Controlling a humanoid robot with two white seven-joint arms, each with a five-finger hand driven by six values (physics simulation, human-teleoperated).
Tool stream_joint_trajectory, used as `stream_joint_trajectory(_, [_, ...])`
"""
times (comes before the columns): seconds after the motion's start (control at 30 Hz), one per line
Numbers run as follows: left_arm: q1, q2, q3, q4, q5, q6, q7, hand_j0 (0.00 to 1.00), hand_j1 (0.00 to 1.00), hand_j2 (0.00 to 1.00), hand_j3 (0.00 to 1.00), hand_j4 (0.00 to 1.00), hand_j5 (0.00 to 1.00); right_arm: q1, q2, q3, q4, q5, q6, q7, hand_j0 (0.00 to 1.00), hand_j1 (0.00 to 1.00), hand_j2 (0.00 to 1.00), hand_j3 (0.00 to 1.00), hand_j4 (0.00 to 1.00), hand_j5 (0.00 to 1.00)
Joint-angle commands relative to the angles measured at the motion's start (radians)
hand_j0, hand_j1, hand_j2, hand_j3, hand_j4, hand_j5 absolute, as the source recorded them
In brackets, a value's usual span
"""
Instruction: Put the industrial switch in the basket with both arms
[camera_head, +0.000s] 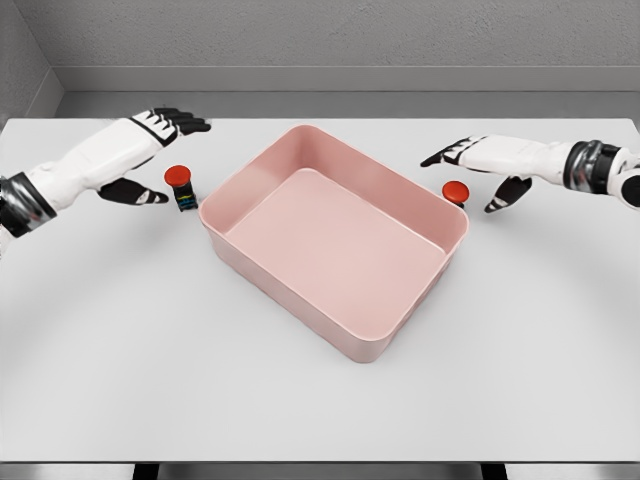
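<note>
Surface: white tabletop (150, 350), grey walls behind.
Left hand (150, 150): fingers spread, empty; red-capped black industrial switch (182, 187) just right of its thumb.
Right hand (480, 165): open, empty; second red-capped switch (455, 192) just below-left.
Basket: pink rectangular plastic basket (250, 180) between both switches.

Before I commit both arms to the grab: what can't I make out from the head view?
- Right switch: the lower body is hidden behind the pink basket's rim; only the red cap shows.
- Left switch: side markings too small to read.
- Left robot hand and right robot hand: contact with the switches unclear.
</note>
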Motion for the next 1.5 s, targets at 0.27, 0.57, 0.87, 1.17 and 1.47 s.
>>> stream_joint_trajectory(0.27, [-0.017, -0.026, -0.042, 0.079, 0.005, 0.001, 0.001, 1.0, 1.0, 1.0, 1.0, 1.0, 1.0, 0.005, 0.01, 0.007, 0.007, -0.002, 0.002, -0.001, 0.91, 0.91, 0.91, 0.91, 0.91, 0.91])
stream_joint_trajectory(0.57, [-0.04, -0.048, -0.074, 0.157, 0.006, 0.001, 0.001, 1.0, 1.0, 1.0, 1.0, 1.0, 1.0, 0.012, 0.036, 0.007, -0.003, 0.001, 0.002, -0.001, 0.9, 0.9, 0.9, 0.9, 0.9, 0.9])
stream_joint_trajectory(0.87, [-0.075, -0.055, -0.109, 0.212, 0.011, 0.001, -0.028, 1.0, 1.0, 1.0, 1.0, 1.0, 1.0, 0.012, 0.044, 0.021, -0.004, 0.001, 0.002, 0.001, 0.85, 0.85, 0.85, 0.85, 0.85, 0.85])
stream_joint_trajectory(1.17, [-0.126, -0.089, -0.14, 0.307, 0.011, 0.001, -0.029, 1.0, 1.0, 1.0, 1.0, 1.0, 1.0, 0.012, 0.042, 0.021, -0.004, 0.014, 0.002, -0.001, 0.76, 0.76, 0.76, 0.76, 0.76, 0.76])
stream_joint_trajectory(1.47, [-0.146, -0.112, -0.146, 0.342, 0.008, 0.001, -0.045, 0.97, 0.97, 0.97, 0.97, 0.97, 0.97, 0.012, 0.038, 0.021, -0.004, 0.028, 0.002, -0.001, 0.66, 0.66, 0.66, 0.66, 0.66, 0.66])
